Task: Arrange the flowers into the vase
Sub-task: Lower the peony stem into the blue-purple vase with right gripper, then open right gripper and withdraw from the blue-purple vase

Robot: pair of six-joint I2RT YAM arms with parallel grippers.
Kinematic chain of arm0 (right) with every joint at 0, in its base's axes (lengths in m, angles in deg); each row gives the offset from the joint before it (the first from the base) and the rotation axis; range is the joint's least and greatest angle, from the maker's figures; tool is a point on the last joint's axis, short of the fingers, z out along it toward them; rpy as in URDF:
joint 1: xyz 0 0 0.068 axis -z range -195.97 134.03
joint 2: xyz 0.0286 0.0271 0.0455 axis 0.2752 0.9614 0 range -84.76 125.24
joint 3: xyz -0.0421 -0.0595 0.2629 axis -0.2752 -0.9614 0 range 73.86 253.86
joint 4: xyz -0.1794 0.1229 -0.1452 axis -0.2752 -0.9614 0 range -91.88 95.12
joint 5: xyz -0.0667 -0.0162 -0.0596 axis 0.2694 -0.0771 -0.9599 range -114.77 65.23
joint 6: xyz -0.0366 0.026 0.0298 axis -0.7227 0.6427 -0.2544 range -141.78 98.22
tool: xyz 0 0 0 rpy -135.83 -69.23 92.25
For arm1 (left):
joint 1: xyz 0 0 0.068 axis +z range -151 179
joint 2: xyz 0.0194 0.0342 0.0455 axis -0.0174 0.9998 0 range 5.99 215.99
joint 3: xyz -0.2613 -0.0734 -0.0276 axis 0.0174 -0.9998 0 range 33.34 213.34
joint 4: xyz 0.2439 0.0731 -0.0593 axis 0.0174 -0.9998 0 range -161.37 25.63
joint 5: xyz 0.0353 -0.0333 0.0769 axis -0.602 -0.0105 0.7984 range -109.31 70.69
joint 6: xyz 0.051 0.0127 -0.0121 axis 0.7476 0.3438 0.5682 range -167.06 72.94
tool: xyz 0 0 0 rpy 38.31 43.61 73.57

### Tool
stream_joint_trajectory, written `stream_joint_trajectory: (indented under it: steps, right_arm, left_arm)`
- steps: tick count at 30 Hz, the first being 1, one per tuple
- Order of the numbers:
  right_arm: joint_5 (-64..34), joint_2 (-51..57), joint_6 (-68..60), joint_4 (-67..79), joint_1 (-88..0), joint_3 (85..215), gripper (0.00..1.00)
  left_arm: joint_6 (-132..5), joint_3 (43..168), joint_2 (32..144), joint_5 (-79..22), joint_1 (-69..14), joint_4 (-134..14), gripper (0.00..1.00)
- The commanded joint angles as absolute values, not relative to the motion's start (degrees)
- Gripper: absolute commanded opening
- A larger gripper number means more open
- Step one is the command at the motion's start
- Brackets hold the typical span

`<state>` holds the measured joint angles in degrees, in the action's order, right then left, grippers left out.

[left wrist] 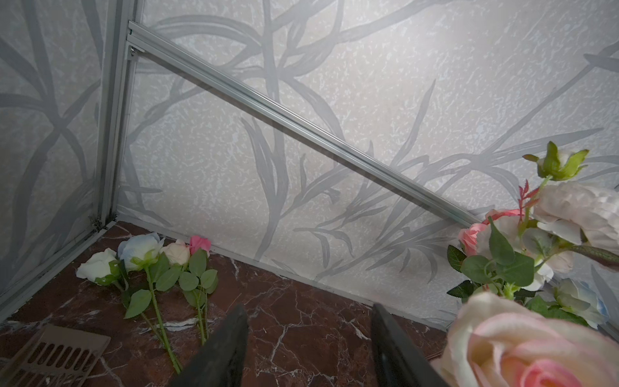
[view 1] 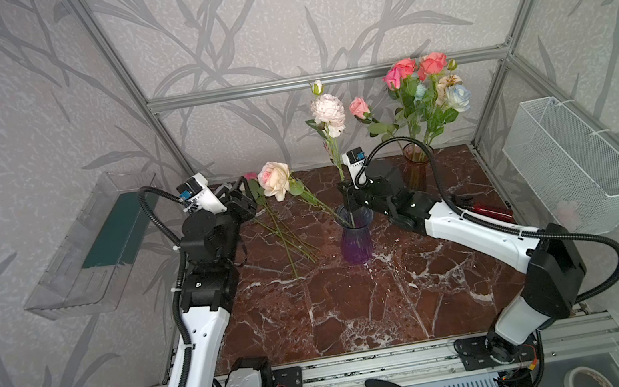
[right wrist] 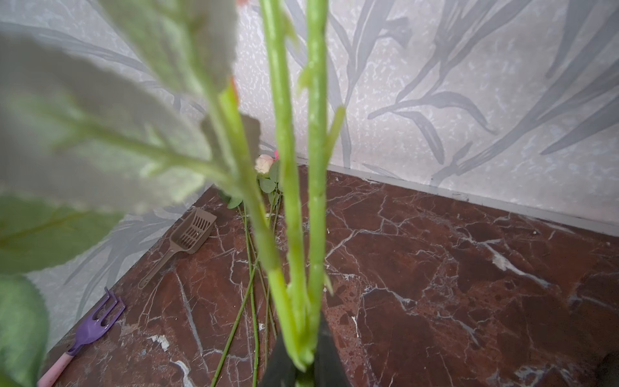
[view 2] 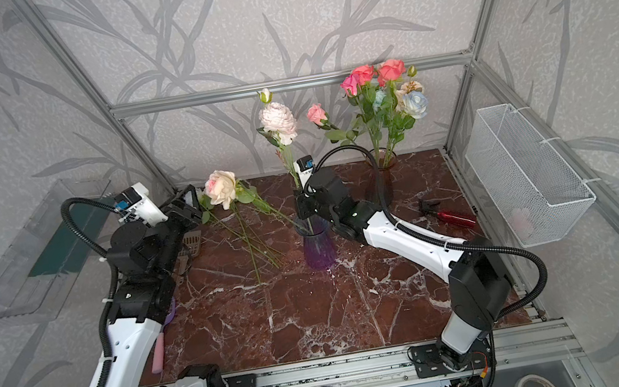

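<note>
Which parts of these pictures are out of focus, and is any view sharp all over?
Right wrist view: the thin green stems and broad grey-green leaf near the lens are blurred, the red-brown marble tabletop sharper. Left wrist view: the big cream-and-pink rose head is soft, the small roses lying in the corner clear. Both top views: sharp throughout.

Robot lab enclosure, aluminium frame (view 1: 241, 92), wallpapered panels (view 1: 272, 19), marble tabletop (view 1: 339, 312)
</note>
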<state>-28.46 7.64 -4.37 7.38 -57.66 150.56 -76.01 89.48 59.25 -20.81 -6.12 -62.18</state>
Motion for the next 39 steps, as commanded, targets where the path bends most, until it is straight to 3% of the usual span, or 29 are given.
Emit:
stream_joint_trajectory:
  steps: [1,7,14,19,39]
  right_arm:
    - [-29.25,4.04,-2.41,8.06,-58.55,149.28,0.15]
    - [-30.44,2.05,-1.33,6.04,-59.60,146.65,0.28]
    - [-32.05,-1.81,-0.87,6.49,-59.92,143.07,0.27]
    - [-32.42,-2.71,-0.42,5.48,-59.96,142.91,0.38]
    - [-33.68,-14.40,-0.46,1.83,-59.92,140.14,0.40]
  left_arm:
    - [-77.73,89.95,59.83,-21.91,-5.74,-60.76,0.60]
    - [-78.01,89.95,61.21,-22.45,-5.60,-60.73,0.60]
    - [-77.99,89.86,63.26,-22.47,-5.35,-60.87,0.60]
    - [-77.91,89.77,64.38,-22.38,-4.95,-60.86,0.60]
    - [-79.59,92.08,71.82,-18.34,-2.92,-66.89,0.60]
